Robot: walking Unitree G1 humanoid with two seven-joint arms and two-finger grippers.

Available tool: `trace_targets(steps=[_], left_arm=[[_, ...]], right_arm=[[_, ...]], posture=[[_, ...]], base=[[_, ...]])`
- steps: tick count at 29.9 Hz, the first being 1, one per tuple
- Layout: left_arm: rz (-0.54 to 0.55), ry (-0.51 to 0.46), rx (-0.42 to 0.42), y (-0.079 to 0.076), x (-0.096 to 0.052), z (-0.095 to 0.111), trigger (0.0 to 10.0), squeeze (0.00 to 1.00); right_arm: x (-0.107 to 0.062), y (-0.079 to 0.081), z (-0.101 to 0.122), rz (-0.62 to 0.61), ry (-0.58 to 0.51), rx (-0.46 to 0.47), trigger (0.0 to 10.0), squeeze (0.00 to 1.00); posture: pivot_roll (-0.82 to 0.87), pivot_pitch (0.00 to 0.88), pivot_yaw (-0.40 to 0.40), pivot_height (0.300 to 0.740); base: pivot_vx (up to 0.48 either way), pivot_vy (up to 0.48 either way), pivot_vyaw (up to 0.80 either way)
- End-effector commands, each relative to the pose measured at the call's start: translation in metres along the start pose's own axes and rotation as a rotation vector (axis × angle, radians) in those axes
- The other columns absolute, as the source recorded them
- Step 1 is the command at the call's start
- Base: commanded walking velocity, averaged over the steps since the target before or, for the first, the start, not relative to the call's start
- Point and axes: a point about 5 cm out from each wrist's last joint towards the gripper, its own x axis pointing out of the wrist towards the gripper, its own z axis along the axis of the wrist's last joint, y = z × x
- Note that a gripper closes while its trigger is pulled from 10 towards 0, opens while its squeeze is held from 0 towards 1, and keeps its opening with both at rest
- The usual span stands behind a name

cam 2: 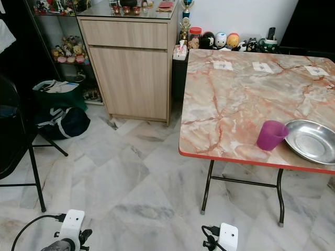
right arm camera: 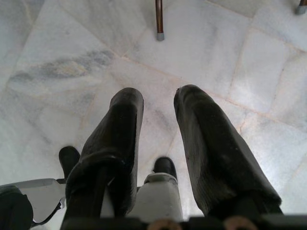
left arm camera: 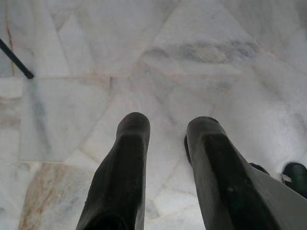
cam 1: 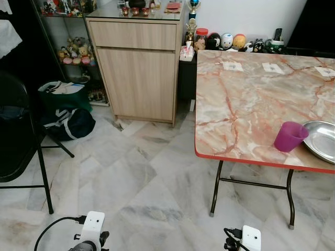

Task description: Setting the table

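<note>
2 items sit at the near right corner of your marble-patterned folding table (cam 1: 246,99): a purple cup (cam 1: 289,136), upright, just inside the red edge, and a round metal plate (cam 2: 312,140) just beside it on the right, so close you cannot tell whether they touch. 3 small white cards (cam 2: 222,65) lie along the far side of the tabletop. Your left gripper (left arm camera: 165,129) hangs low over the pale marble floor (cam 1: 141,183), its 2 black fingers parted with only floor between them, holding nothing. Your right gripper (right arm camera: 158,103) hangs the same way, fingers apart and empty, with a table leg (right arm camera: 159,19) ahead of it. To the left stand a wooden cabinet (cam 1: 137,68), a dark bag (cam 1: 68,123) and a black folding chair (cam 1: 18,136).
</note>
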Motion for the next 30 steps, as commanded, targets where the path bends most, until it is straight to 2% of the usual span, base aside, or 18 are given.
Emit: trace_targets(steps=[1, 9, 30], left_arm=[[-0.007, 0.002, 0.010, -0.0005, -0.0004, -0.0013, 10.0, 0.00], [-0.005, 0.007, 0.010, 0.0004, -0.0010, -0.0032, 10.0, 0.00], [-0.030, 0.006, 0.029, -0.0061, 0.0001, -0.0018, 10.0, 0.00]], right_arm=[[-0.0002, -0.0018, 0.0015, -0.010, -0.018, 0.016, 10.0, 0.00], [-0.0003, -0.0032, 0.0028, -0.012, -0.028, 0.022, 10.0, 0.00], [-0.0003, -0.0025, 0.0022, -0.009, -0.026, 0.022, 10.0, 0.00]], posture=[[0.00, 0.000, -0.039, 0.740], [0.01, 0.000, -0.038, 0.740], [0.02, 0.000, -0.033, 0.740]], base=[[0.000, 0.000, 0.00], [0.000, 0.000, 0.00], [0.000, -0.316, 0.00]])
